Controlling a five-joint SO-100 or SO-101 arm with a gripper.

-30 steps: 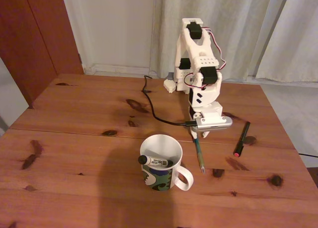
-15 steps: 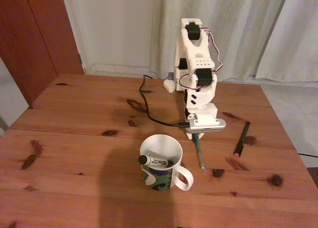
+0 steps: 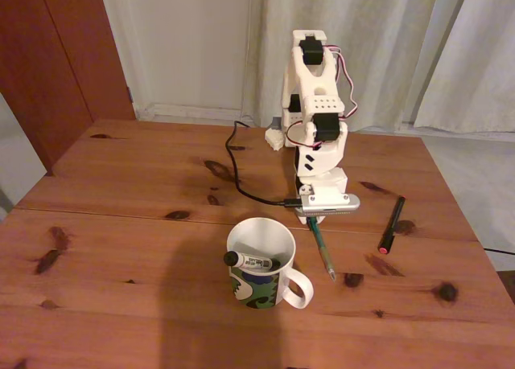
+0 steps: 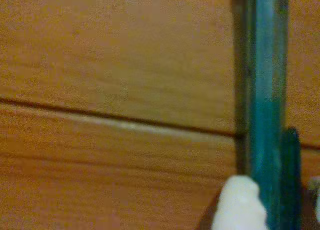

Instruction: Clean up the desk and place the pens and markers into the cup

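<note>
The arm stands at the far middle of the worktop (image 3: 121, 184) in the fixed view, folded forward and down so that the tool (image 3: 314, 221) sits low over the wood, right at the upper end of the teal pen (image 3: 321, 248). The pen lies flat, running from under the tool toward 5 o'clock, its silver tip nearest the camera. In the wrist view the teal pen (image 4: 265, 89) runs straight up the right side of the picture, crossing the plank seam, with a white fingertip (image 4: 240, 205) just left of it at the bottom edge and a second white bit at the right edge. So the tool straddles the pen, one finger on each side; whether the fingers press on it or merely flank it cannot be told, the picture being blurred and the fixed view hiding the tips.

Three writing sticks are counted. The teal pen is one. A white marker (image 3: 253, 262) with a black cap rests inside the cup (image 3: 261, 293), leaning across its bottom at roughly 9 to 3 o'clock. A black pen (image 3: 392, 223) with a red end lies on the wood at 3 o'clock from the tool, well apart from it, red end nearest the camera.

There is one cup, at 7 o'clock from the tool and near it, handle toward 4 o'clock. A black cable (image 3: 245, 176) snakes across the wood to the tool.
</note>
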